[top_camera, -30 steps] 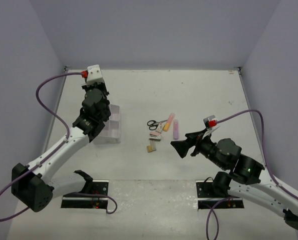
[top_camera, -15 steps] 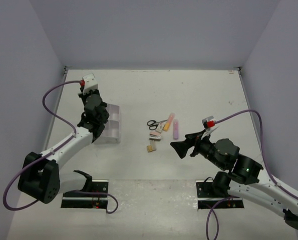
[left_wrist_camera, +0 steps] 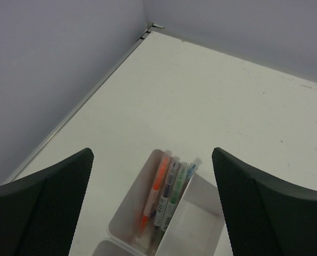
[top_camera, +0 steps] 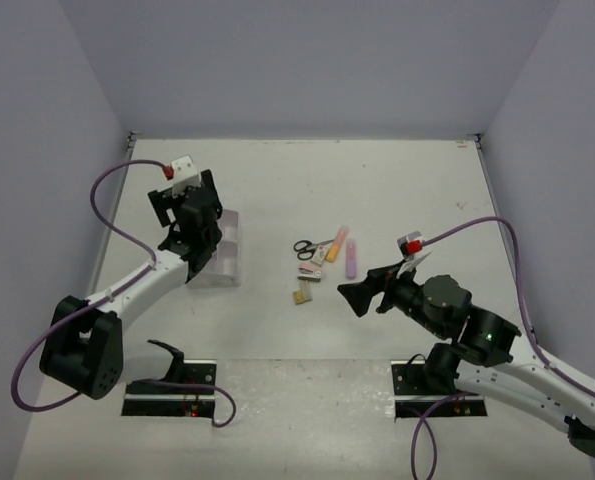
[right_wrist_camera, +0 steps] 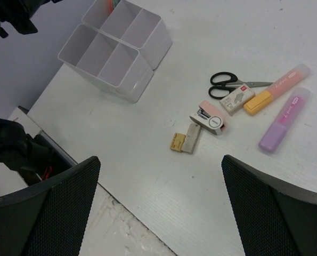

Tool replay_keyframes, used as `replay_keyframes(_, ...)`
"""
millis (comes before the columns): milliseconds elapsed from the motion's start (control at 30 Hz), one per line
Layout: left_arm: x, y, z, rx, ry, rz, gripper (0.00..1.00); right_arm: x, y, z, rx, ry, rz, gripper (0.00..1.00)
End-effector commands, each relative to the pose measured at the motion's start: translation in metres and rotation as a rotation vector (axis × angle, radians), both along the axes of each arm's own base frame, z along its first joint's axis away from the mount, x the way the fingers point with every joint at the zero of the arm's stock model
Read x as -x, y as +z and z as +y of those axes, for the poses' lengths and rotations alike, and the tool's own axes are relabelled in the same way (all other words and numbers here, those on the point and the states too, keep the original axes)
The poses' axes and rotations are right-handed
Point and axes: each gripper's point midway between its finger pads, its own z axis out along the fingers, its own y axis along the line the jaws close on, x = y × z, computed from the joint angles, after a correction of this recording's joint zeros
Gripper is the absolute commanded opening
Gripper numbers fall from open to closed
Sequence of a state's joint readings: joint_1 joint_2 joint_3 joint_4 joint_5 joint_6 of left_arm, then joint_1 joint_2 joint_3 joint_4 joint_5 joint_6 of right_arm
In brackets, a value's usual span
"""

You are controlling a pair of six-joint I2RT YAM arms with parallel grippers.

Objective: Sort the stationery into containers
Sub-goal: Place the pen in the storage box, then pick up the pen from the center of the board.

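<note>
Each arm is made of long white tubes joined by fat, round black joints. The left arm (top_camera: 137, 285) has a small white block (top_camera: 186, 163) near its tip with a red cap (top_camera: 166, 172) on it. The right arm (top_camera: 537, 385) has its own little red knob (top_camera: 413, 246). A purple cable (top_camera: 105, 195) loops off the left arm, and a second purple wire (top_camera: 502, 228) loops off the right. Both arms stand on flat black plates (top_camera: 167, 400) (a tiny red light glows on the left one). The fingers (left_wrist_camera: 46, 213) are black with a bumpy, dotted skin.
</note>
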State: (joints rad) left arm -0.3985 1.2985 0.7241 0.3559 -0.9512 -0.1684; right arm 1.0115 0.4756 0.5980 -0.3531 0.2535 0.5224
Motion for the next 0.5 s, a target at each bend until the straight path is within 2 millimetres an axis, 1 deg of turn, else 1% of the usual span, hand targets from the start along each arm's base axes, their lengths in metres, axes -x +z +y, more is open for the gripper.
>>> replay_keyframes(0,0.019,0.068,0.011,0.176,0.074,-0.162,1.00,-0.007,0.004,0.002,0.018,-0.025,-0.003,0.99)
replay_keyframes(33,0.028,0.085,0.012,0.204,0.054,-0.189,1.00,-0.009,0.002,0.003,0.026,-0.031,0.006,0.99)
replay_keyframes(67,0.035,0.101,0.009,0.232,0.007,-0.212,1.00,-0.011,0.000,0.004,0.030,-0.041,0.016,0.99)
replay_keyframes(133,0.042,0.119,-0.017,0.287,-0.192,-0.205,1.00,-0.018,-0.004,0.000,0.044,-0.104,0.046,0.99)
replay_keyframes(200,0.060,0.129,-0.040,0.309,-0.379,-0.176,1.00,-0.024,-0.015,-0.001,0.082,-0.151,0.091,0.99)
replay_keyframes(233,0.070,0.128,-0.050,0.307,-0.467,-0.148,1.00,-0.027,-0.023,0.001,0.112,-0.166,0.120,0.99)
replay_keyframes(267,0.079,0.122,-0.068,0.302,-0.586,-0.102,1.00,-0.029,-0.023,0.002,0.124,-0.180,0.137,0.99)
replay_keyframes(300,0.089,0.112,-0.080,0.297,-0.677,-0.053,1.00,-0.032,-0.026,0.002,0.149,-0.203,0.161,0.99)
replay_keyframes(333,0.100,0.098,-0.085,0.293,-0.721,0.004,1.00,-0.035,-0.033,0.000,0.189,-0.237,0.194,0.99)
replay_keyframes(367,0.110,0.080,-0.083,0.293,-0.727,0.057,1.00,-0.040,-0.037,-0.003,0.199,-0.277,0.212,0.99)
replay_keyframes(400,0.111,0.078,-0.083,0.292,-0.731,0.066,1.00,-0.042,-0.039,-0.002,0.220,-0.283,0.223,0.99)
replay_keyframes(433,0.116,0.066,-0.082,0.287,-0.735,0.099,1.00,-0.043,-0.043,0.001,0.235,-0.275,0.246,0.99)
replay_keyframes(467,0.124,0.049,-0.079,0.285,-0.731,0.126,1.00,-0.048,-0.044,0.004,0.242,-0.266,0.270,0.99)
